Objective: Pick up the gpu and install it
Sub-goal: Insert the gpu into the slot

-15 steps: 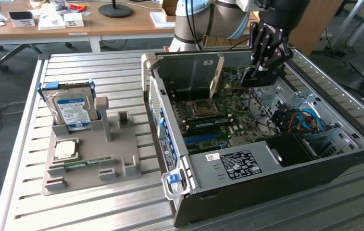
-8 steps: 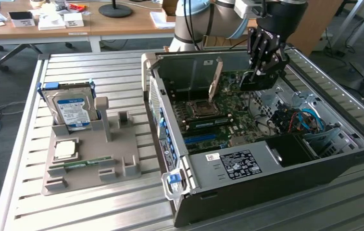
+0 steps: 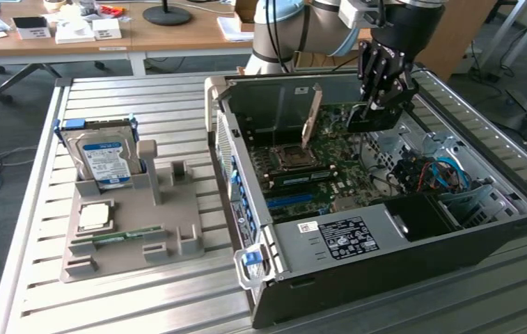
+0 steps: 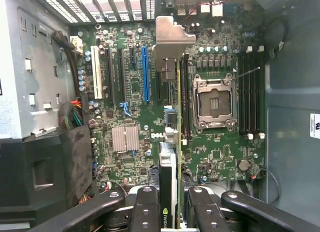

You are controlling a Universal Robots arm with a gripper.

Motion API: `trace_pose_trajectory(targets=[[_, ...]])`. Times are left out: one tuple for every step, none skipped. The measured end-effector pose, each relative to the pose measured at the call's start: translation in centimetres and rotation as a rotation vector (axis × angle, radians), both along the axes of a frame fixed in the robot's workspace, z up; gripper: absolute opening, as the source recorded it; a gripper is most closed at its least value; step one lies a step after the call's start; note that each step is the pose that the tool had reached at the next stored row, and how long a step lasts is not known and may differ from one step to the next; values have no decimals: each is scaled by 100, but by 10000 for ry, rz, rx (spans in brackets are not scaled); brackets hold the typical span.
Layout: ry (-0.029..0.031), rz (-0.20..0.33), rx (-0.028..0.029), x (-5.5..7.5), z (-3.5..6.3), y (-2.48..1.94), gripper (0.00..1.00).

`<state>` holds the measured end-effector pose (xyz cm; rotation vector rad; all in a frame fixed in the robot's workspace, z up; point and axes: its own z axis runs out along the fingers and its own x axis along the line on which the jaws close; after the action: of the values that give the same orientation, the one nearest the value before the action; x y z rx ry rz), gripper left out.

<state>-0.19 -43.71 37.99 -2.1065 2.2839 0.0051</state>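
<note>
Gpu (image 3: 371, 122) (image 4: 167, 182): thin flat card with a greenish-brown board edge. Matte black block on one face with a pale logo; bent bare-metal bracket (image 4: 172, 37) at the far end. Hangs upright on edge above the green circuit board (image 3: 337, 177) (image 4: 135, 92) inside the open computer case (image 3: 412, 268), long edge running toward the vented case wall. Sits between the fingers (image 4: 147, 212) of the gripper (image 3: 376, 104) (image 4: 174, 214), at the black-block end. Jaws narrow, closed on the card from both faces. Cannot tell whether the lower edge touches a slot.

Below and around:
- Square metal processor socket (image 3: 291, 156) (image 4: 215, 102), open, just beside the card line, flanked by long black memory slots.
- One blue slot (image 4: 145, 74) and a white slot (image 4: 95, 74) on the card's other side.
- Small finned silver heat sink (image 4: 125, 139).
- Bundle of coloured wires (image 4: 75, 117) near a black box.
- Blue cables (image 3: 444, 174) toward the exterior view's right of the case.

At the exterior view's left, well apart from the case: grey moulded holder (image 3: 133, 243) on the ribbed metal table (image 3: 105, 309). Carries a silver blue-labelled hard drive (image 3: 105, 156) standing upright, a square chip (image 3: 94, 216) lying flat and a narrow green memory stick (image 3: 124, 236).
</note>
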Motion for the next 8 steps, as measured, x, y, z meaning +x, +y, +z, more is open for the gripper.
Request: trace_pose_trajectory(targets=[[0, 0, 1, 0, 0, 0, 27], [0, -1, 0, -1, -1, 0, 27], [-1, -3, 4, -5, -5, 0, 27], [-2, -2, 4, -10, -12, 0, 27], [-1, 0, 2, -15, -19, 0, 27], [0, 0, 1, -22, -29, 0, 27], [0, -1, 1, -28, -39, 0, 27], [0, -1, 0, -32, -46, 0, 27]])
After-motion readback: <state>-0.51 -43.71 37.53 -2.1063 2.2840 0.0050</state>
